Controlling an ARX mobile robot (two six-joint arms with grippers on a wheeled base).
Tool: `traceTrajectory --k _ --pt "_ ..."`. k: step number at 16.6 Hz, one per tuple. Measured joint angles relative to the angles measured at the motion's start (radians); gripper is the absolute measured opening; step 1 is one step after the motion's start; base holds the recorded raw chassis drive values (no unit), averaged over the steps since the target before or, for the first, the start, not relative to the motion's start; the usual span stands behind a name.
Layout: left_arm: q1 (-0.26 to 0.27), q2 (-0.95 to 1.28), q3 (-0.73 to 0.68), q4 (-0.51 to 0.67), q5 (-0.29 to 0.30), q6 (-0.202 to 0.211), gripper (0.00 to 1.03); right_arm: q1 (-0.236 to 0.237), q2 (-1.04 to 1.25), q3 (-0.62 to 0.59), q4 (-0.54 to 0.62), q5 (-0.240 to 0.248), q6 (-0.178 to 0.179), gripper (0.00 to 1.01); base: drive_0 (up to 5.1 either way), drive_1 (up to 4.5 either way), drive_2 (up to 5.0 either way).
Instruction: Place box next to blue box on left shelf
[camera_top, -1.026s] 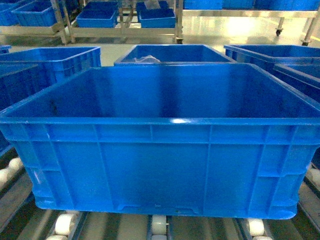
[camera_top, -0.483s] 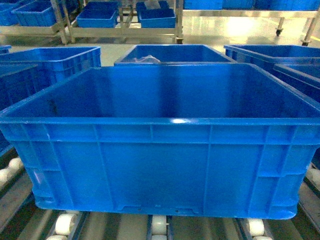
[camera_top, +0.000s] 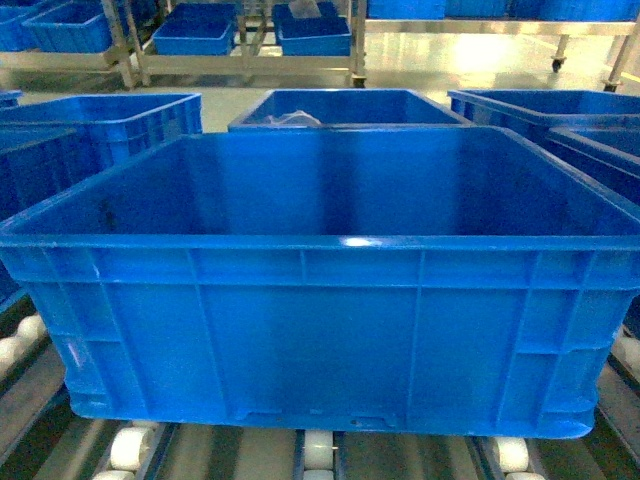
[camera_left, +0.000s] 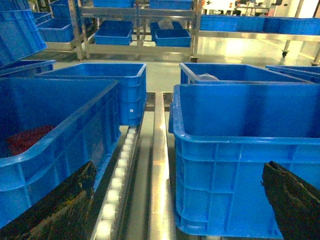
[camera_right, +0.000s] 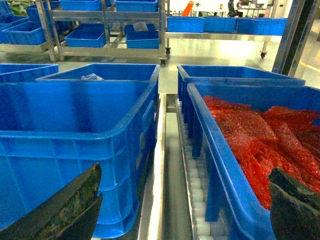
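The box (camera_top: 320, 330) is big and bright blue, and it sits right in front of the robot on the white rollers (camera_top: 318, 450) of the shelf (camera_left: 159, 165). It fills most of the head view, and from there it looks like it has nothing inside. The left wrist view shows the same box on its right side, with a metal rail and a row of rollers just beside it. Across that rail sits another blue crate (camera_left: 55, 145) with something red (camera_left: 27, 140) lying at the bottom. The head view only shows a bit of that crate's wall. The right wrist view shows the box on its left side, and on the right a crate full of red bags (camera_right: 260, 145), heaped almost to the rim. The head view does not show those bags. Behind the box is one more blue crate (camera_top: 345, 108) with something pale poking up in a corner. Far back, small blue bins (camera_top: 195, 35) sit on metal racks. The left gripper (camera_left: 175, 210) has its two dark fingers spread wide apart, holding nothing. The right gripper (camera_right: 185, 212) is spread wide too, also with nothing between its fingers.
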Motion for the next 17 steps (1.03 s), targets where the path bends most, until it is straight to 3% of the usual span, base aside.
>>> traceTrajectory --k 17 --pt "0.0 0.0 0.0 0.0 0.0 0.0 0.98 0.0 0.0 0.0 0.0 0.0 0.0 0.98 0.0 0.0 0.0"
